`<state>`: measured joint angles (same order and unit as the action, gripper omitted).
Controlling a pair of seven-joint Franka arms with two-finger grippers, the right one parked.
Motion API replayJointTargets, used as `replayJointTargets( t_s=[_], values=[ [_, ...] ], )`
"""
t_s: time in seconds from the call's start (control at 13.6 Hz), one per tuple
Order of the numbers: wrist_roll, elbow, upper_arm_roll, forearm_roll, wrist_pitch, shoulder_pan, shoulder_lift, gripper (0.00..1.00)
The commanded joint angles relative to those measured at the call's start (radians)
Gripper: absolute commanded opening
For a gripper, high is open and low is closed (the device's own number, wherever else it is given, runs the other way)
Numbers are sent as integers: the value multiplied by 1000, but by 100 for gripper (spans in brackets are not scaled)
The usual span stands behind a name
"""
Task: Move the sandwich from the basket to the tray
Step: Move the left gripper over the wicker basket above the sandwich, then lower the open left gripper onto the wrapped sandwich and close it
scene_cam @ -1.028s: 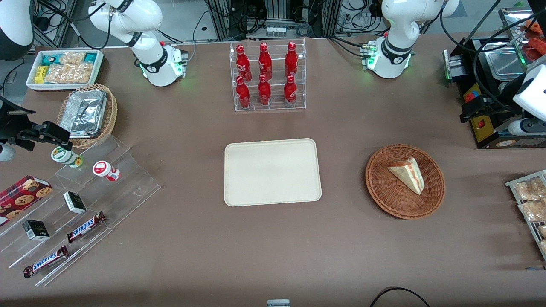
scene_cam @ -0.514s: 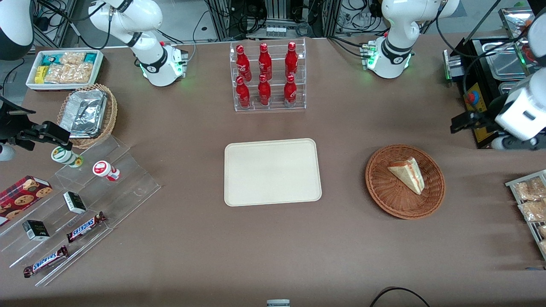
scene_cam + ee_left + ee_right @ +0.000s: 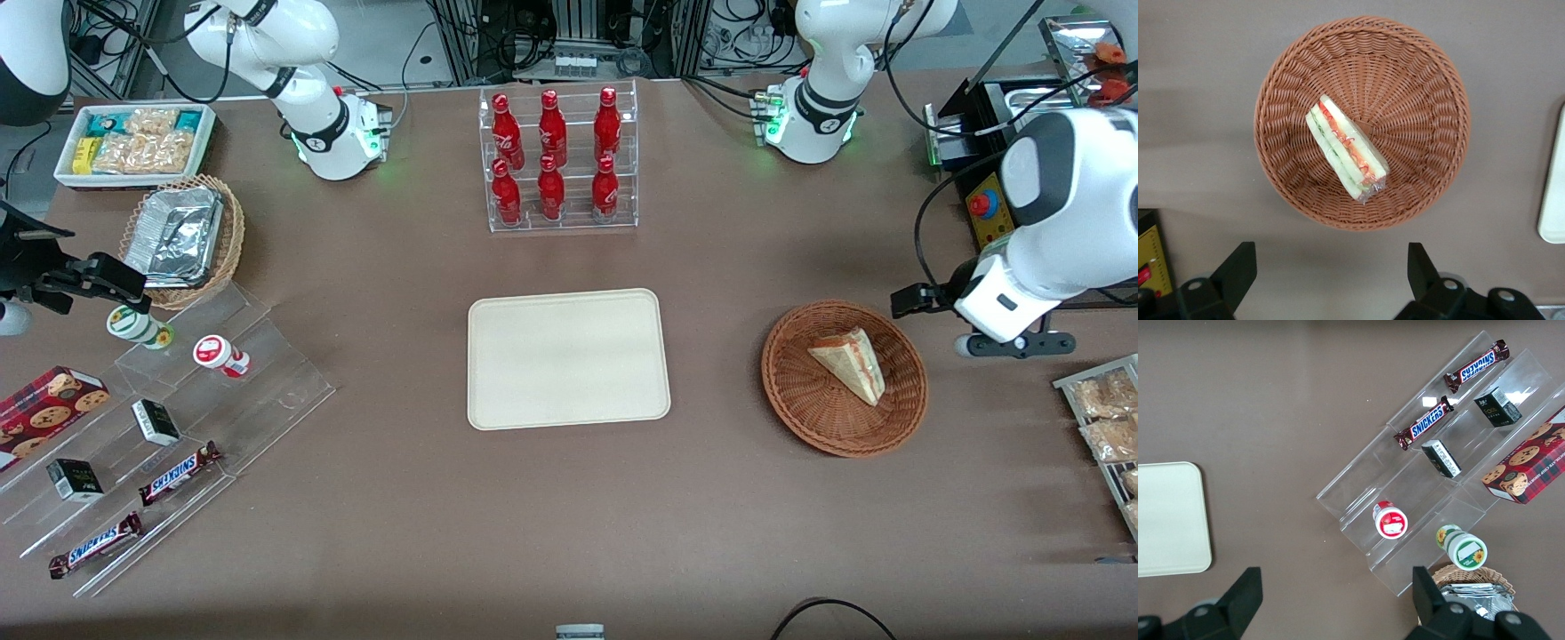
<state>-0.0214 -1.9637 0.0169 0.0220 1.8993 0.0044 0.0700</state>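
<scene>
Fig.: sandwich pickup, approach stage. Your working gripper hangs above the bench beside the basket, toward the working arm's end, w/ nothing between its fingers, which stand wide apart. In the wrist view both fingertips sit just outside the basket rim, clear of the wicker. The sandwich lies in the basket, approx. at its centre, wrapped in clear film; its cut edge w/ red and green filling layers faces up toward the wrist camera. The tray rests flat near the bench middle, well apart from the basket, w/ a rack of red bottles farther from the front camera than the tray. You see one tray corner at the wrist view's edge.
</scene>
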Motion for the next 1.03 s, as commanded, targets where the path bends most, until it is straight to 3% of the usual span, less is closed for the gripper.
replayJointTargets(
  t_s=[0.0,0.37,0.51,0.73,0.95],
  values=[
    [-20,-66,-6,7,58,-8,-13,100],
    [-155,-75,-5,7,87,-9,19,100],
    [-269,-113,-5,12,148,-11,8,100],
    [-581,-155,-2,13,248,-52,7,100],
    [-626,-172,-5,25,280,-44,2,100]
  ],
)
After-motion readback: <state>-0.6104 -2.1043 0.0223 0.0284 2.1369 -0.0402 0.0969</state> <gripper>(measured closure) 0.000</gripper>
